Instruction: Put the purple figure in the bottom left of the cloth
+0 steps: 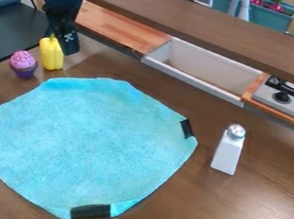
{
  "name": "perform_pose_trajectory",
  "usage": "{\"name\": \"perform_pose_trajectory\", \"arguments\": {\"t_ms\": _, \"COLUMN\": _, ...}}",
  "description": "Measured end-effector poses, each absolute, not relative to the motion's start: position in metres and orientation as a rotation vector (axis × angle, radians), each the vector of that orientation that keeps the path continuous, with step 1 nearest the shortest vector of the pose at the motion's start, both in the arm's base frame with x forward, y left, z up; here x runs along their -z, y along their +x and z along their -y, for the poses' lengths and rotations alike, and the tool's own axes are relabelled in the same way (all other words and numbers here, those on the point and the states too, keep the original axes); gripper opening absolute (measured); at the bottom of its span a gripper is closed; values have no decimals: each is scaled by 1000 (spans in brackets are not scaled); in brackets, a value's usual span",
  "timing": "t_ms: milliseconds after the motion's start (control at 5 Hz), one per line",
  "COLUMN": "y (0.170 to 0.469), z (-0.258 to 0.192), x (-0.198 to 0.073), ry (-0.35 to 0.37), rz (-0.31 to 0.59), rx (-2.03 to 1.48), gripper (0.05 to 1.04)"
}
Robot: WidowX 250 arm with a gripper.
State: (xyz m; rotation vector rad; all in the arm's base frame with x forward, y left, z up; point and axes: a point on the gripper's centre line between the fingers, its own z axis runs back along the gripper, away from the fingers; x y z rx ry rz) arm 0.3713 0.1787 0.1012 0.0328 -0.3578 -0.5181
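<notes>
In the camera view, the blue cloth (88, 144) lies spread on the desk (251, 215). The purple figure (23, 64), shaped like a cupcake, stands upright just off the cloth's upper left edge. Beyond that same edge is a yellow pepper (51, 53), with the black tool (68, 44) right beside it; whether the tool is released, clenched or grasping the pepper, I cannot tell. A white bottle (228, 149) stands to the cloth's right. The task seems to be at the approach: next, the tool should line up over the figure, grasp it, then carry it to the cloth's bottom left.
</notes>
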Motion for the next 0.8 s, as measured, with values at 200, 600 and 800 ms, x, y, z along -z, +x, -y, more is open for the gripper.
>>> {"name": "perform_pose_trajectory", "arguments": {"t_ms": 200, "y": 370, "z": -178, "x": -86, "ry": 4, "rz": 329, "rx": 514, "gripper": 1000}}
{"name": "perform_pose_trajectory", "arguments": {"t_ms": 600, "y": 373, "z": -190, "x": -80, "ry": 68, "rz": 358, "rx": 452, "gripper": 1000}}
{"name": "perform_pose_trajectory", "arguments": {"t_ms": 800, "y": 367, "z": -219, "x": -83, "ry": 123, "rz": 370, "rx": 315, "gripper": 1001}}
